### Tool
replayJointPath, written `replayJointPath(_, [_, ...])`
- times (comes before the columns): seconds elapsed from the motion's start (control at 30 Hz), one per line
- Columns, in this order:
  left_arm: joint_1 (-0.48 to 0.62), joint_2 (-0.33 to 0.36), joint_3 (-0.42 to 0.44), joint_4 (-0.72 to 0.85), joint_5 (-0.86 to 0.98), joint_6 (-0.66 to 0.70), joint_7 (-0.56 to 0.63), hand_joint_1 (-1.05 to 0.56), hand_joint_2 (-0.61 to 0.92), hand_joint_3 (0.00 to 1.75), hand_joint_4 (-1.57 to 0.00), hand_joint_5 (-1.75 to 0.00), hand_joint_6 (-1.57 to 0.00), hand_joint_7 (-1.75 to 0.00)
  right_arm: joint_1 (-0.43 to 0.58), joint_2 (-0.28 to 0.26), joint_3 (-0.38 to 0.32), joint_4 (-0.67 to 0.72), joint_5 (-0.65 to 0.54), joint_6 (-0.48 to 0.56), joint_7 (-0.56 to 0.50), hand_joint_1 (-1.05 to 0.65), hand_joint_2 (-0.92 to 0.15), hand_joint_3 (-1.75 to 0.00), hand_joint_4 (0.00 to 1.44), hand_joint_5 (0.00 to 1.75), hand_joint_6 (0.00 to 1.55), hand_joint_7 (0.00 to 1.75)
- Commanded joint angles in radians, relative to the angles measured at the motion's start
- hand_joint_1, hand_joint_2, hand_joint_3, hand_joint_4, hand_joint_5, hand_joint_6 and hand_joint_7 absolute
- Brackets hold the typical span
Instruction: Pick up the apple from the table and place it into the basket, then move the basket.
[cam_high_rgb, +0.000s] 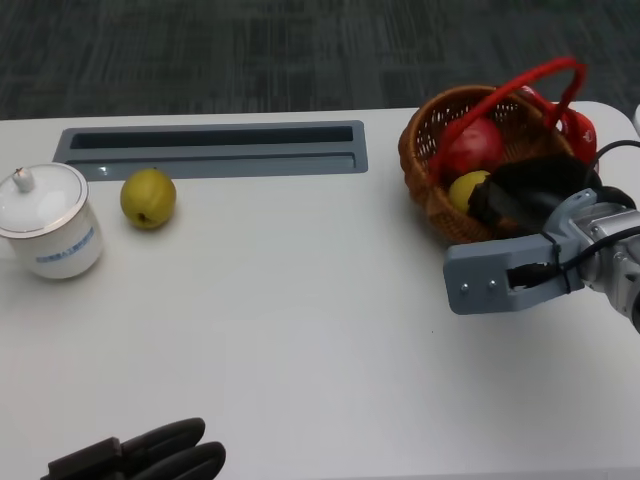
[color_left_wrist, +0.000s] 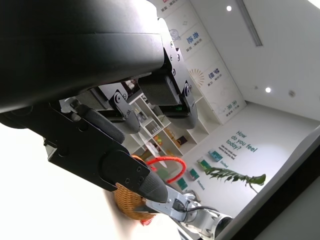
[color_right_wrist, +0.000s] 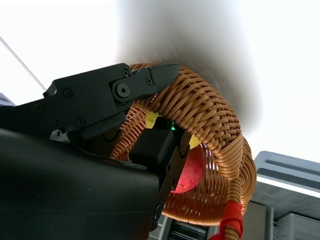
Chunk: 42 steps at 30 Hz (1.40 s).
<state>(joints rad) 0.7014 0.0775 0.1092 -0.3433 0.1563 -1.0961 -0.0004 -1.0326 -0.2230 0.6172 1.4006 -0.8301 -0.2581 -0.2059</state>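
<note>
Smooth white table (cam_high_rgb: 300, 300); far right, round woven wicker basket (cam_high_rgb: 425, 190) rim gripped by right hand (cam_high_rgb: 530, 195), glossy red apple (cam_high_rgb: 475, 148) inside; left hand (cam_high_rgb: 150, 455) fingers curled, empty.

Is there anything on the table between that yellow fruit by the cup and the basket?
No. In the head view, only bare white table and a grey recessed slot lie between the yellow fruit and the basket.

Even, softly shadowed overhead light washes the glossy white table (cam_high_rgb: 300, 330) around the woven brown wicker basket (cam_high_rgb: 432, 190), while the wrist views blow out to white glare and blur the nearest black fingers (color_right_wrist: 75, 200).
</note>
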Motion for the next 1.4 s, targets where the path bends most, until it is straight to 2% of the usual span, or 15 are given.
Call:
replayJointPath(0.03, [0.018,0.008,0.001,0.003,-0.009,-0.013,-0.009,-0.48,0.72,0.01,-0.91,-0.01,-0.86,-0.01,0.009,-0.041,-0.024,0.01,0.011,0.033,0.021,-0.31,-0.92,-0.02,1.12,0.01,1.0,0.0])
replayJointPath(0.2, [0.02,0.008,-0.014,0.015,-0.011,-0.024,-0.012,-0.48,0.72,0.0,-0.91,-0.01,-0.87,-0.01,0.017,-0.057,-0.052,0.008,0.023,0.024,0.018,-0.32,-0.9,0.0,1.16,0.02,1.03,0.02])
replayJointPath(0.3, [0.021,0.004,-0.017,0.027,-0.006,-0.032,-0.011,-0.49,0.72,0.0,-0.92,-0.01,-0.87,0.0,0.028,-0.058,-0.085,0.007,0.046,0.016,0.032,-0.38,-0.88,0.0,1.07,0.01,0.94,0.01])
replayJointPath(0.37, [0.028,-0.001,-0.02,0.026,-0.004,-0.029,-0.012,-0.49,0.72,0.0,-0.92,-0.01,-0.87,0.0,0.033,-0.057,-0.096,0.008,0.052,0.015,0.052,-0.53,-0.83,0.0,0.89,0.0,0.73,0.0])
replayJointPath(0.47, [0.046,-0.009,-0.025,0.015,0.003,-0.008,-0.013,-0.52,0.71,0.0,-0.93,-0.01,-0.87,0.0,0.039,-0.055,-0.047,0.008,0.0,0.009,0.052,-0.89,-0.83,-0.02,0.44,0.0,0.34,0.0])
replayJointPath(0.5, [0.048,-0.01,-0.026,0.014,0.004,-0.004,-0.014,-0.54,0.71,0.0,-0.93,-0.01,-0.87,0.0,0.04,-0.051,-0.029,0.008,-0.019,0.006,0.047,-0.97,-0.86,-0.03,0.29,0.0,0.24,0.0])
replayJointPath(0.57, [0.045,-0.009,-0.027,0.018,0.006,-0.002,-0.015,-0.55,0.7,0.0,-0.93,-0.01,-0.87,0.0,0.042,-0.043,-0.014,0.008,-0.032,-0.002,0.042,-1.03,-0.89,-0.04,0.16,0.0,0.15,0.0])
replayJointPath(0.77, [0.003,-0.004,-0.044,0.037,0.01,0.01,-0.021,-0.55,0.7,0.0,-0.94,-0.01,-0.87,0.0,0.036,-0.026,-0.041,0.002,0.005,-0.041,0.051,-1.05,-0.91,-0.03,0.09,0.0,0.08,0.0])
replayJointPath(0.97, [-0.053,0.009,-0.058,0.059,0.016,0.011,-0.027,-0.49,0.71,0.0,-0.92,0.0,-0.87,0.0,0.026,-0.035,-0.098,-0.004,0.062,-0.079,0.091,-1.05,-0.91,-0.02,0.05,0.01,0.05,0.01])
replayJointPath(1.2, [-0.105,0.013,-0.052,0.084,0.041,0.014,-0.027,-0.51,0.72,0.0,-0.93,0.0,-0.87,0.0,0.021,-0.073,-0.189,-0.012,0.141,-0.156,0.079,-1.04,-0.87,0.0,0.2,0.06,0.15,0.04])
replayJointPath(1.3, [-0.127,0.017,-0.06,0.104,0.04,0.011,-0.029,-0.52,0.72,0.0,-0.93,0.0,-0.87,0.0,0.011,-0.085,-0.234,-0.014,0.179,-0.17,0.093,-0.97,-0.82,0.0,0.26,0.05,0.2,0.03])
replayJointPath(1.4, [-0.145,0.023,-0.075,0.115,0.032,0.016,-0.032,-0.52,0.72,0.0,-0.93,0.0,-0.87,0.0,-0.005,-0.101,-0.241,-0.017,0.181,-0.171,0.096,-0.95,-0.82,-0.01,0.27,0.03,0.21,0.01])
